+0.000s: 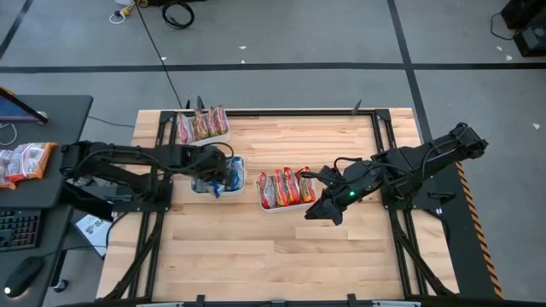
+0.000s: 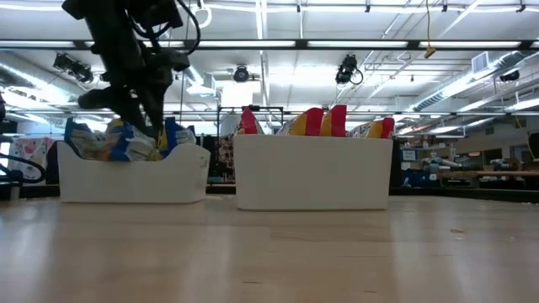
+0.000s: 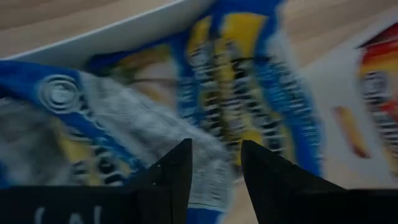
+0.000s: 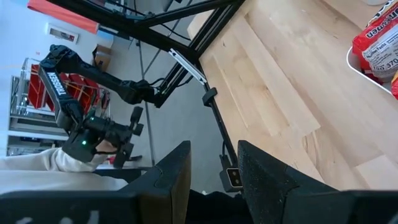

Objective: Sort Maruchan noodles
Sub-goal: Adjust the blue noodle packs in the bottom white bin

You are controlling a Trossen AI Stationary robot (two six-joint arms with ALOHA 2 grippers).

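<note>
Blue-and-yellow noodle packets [image 1: 223, 175] fill a white tray [image 2: 130, 177] left of the table's middle. Red-orange packets [image 1: 281, 188] stand on edge in a second white tray [image 2: 313, 172] at the middle. My left gripper [image 1: 213, 181] reaches down into the blue tray from the left, and it shows among the packets in the low view [image 2: 152, 135]. It is at a blue-and-yellow packet [image 3: 236, 93]. My right gripper [image 1: 317, 211] is open and empty, just off the middle tray's near right corner. My left gripper [image 3: 214, 158] comes from above with a finger on either side of the pale crinkly end [image 3: 208, 177] of a blue-and-yellow packet lying in the tray. I cannot tell whether the fingers touch it.
A third white tray [image 1: 203, 126] with red and yellow packets stands at the far left of the table. More packets [image 1: 26, 160] lie on the side desk at the left. Black frame rails [image 1: 384, 136] border the table. Bare wood [image 1: 273, 256] spreads across the near half.
</note>
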